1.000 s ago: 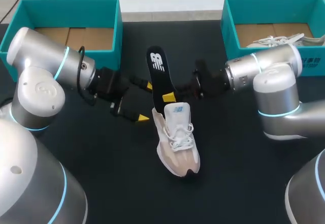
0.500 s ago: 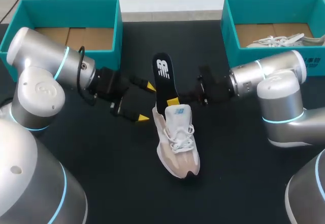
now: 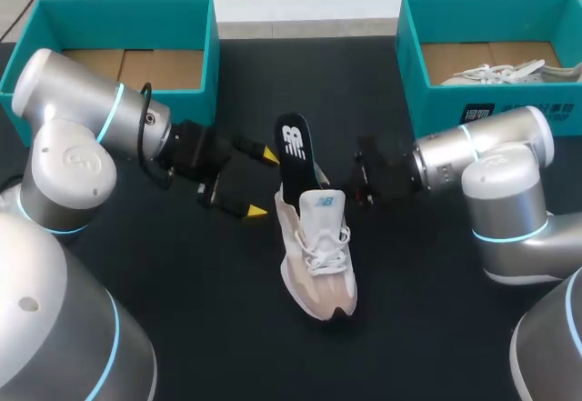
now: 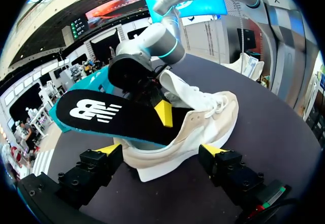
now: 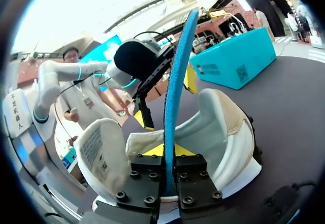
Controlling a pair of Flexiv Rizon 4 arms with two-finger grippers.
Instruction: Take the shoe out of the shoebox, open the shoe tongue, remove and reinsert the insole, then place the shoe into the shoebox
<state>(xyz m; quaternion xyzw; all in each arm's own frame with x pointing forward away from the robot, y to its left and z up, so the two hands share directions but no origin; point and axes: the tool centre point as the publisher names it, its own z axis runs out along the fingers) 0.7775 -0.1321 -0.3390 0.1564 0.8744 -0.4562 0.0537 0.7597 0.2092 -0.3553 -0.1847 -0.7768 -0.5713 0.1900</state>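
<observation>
A beige and white sneaker (image 3: 316, 255) lies on the black table, its heel toward the far side. A black insole (image 3: 294, 151) with a white logo and a blue underside stands tilted out of the shoe's heel opening. My right gripper (image 3: 320, 183) is shut on the insole's lower part, just above the shoe's collar. In the right wrist view the gripper (image 5: 170, 150) pinches the thin blue edge of the insole (image 5: 180, 66) inside the shoe (image 5: 223, 127). My left gripper (image 3: 264, 183) stands open beside the heel. In the left wrist view the shoe (image 4: 203, 122) and insole (image 4: 111, 117) lie just ahead of its spread fingers.
A teal box (image 3: 211, 65) with a bare cardboard floor stands at the far left. A second teal box (image 3: 411, 55) at the far right holds another white shoe (image 3: 496, 72). Black table stretches in front of the sneaker.
My right gripper has carried the insole downward and toward me, so its lower end now sits deeper in the shoe. The left arm has stayed where it was.
</observation>
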